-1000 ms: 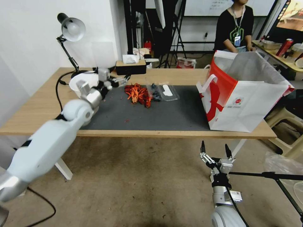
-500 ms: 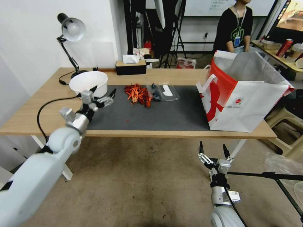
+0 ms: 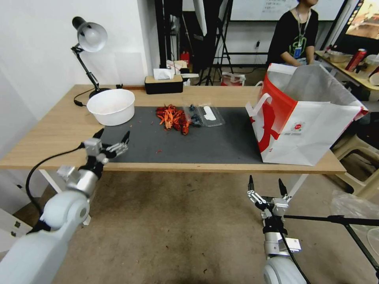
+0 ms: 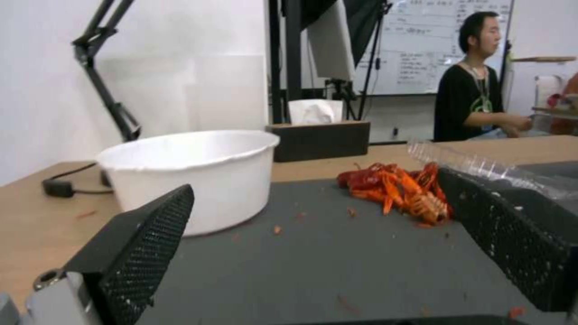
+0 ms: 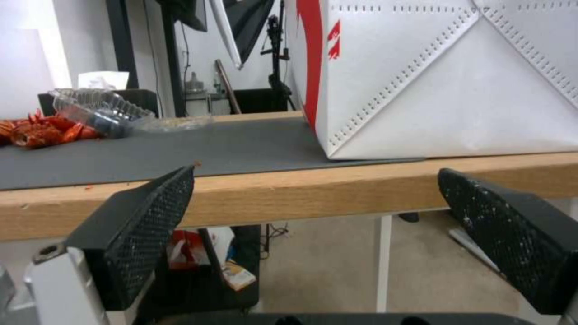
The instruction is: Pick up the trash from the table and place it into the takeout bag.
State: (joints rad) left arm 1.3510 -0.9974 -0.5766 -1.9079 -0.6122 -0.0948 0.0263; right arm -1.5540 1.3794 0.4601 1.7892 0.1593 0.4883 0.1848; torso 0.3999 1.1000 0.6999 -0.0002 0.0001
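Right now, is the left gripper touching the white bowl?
Apart. In the head view the left gripper, open, hovers near the table's front edge, with bare grey mat between it and the white bowl.

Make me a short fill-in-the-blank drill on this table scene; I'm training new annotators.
1. The white bowl stands near the base of the desk ____.
2. The red crayfish shells lie on the dark grey ____.
3. The left gripper hovers with its jaws ____.
4. The right gripper hangs below the table's edge, near the takeout ____.

Missing words: lamp; mat; open; bag
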